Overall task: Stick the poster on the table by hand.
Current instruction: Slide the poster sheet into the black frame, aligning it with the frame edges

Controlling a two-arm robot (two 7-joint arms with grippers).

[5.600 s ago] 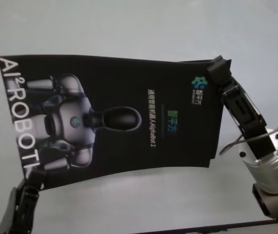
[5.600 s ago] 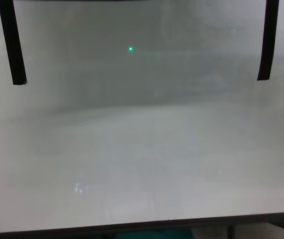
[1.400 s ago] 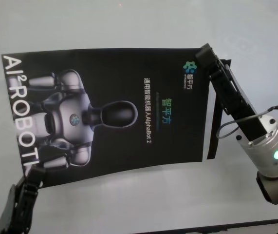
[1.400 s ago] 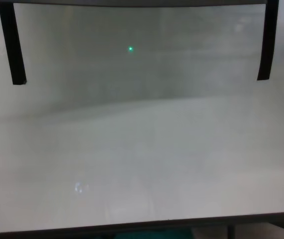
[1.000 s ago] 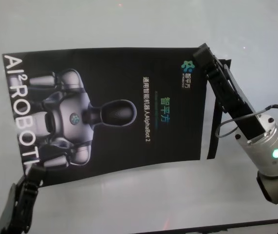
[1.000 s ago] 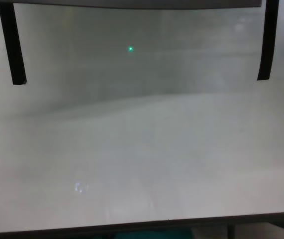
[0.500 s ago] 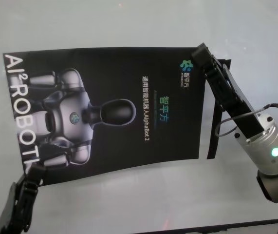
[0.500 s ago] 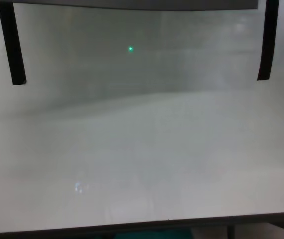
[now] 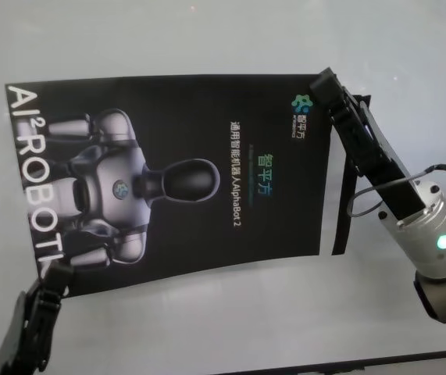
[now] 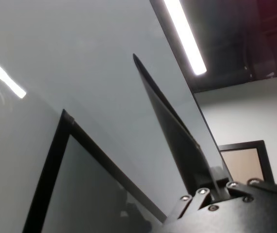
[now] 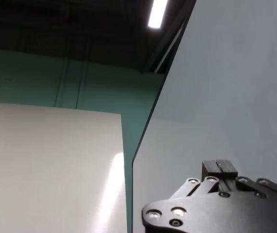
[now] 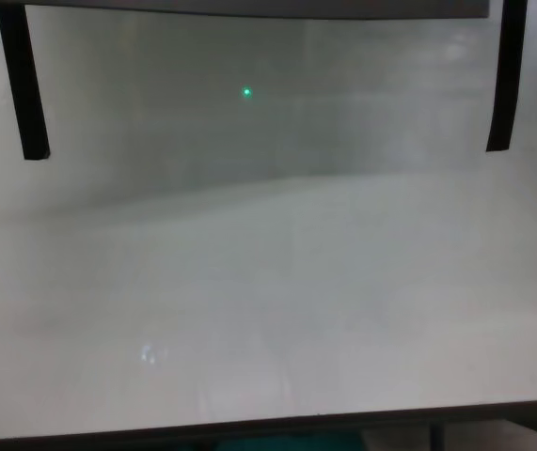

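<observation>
Black poster (image 9: 168, 180), printed w/ a silvery robot figure and pale lettering, fills the centre of the head view, held over the pale table (image 9: 207, 328) by both arms. Right gripper (image 9: 324, 84) sits at the poster's upper-right corner, fingers closed on that edge; left gripper (image 9: 55, 275) is at lower left, pinched on the bottom-left corner, and the left wrist view shows the sheet edge (image 10: 177, 131) running straight into its closed jaws. Vs a few secs ago the sheet has flattened a lot: the right side was bowed and folded, now it lies nearly straight and the right arm has shifted inward only slightly in the last sec. Judgement: lowering/spreading is about done, pressing down comes next. In the chest view the poster's edge shows along the top of the frame, w/ two black tape strips (image 12: 22, 85) hanging at upper left and upper right. The sheet doesn't touch the table yet.
</observation>
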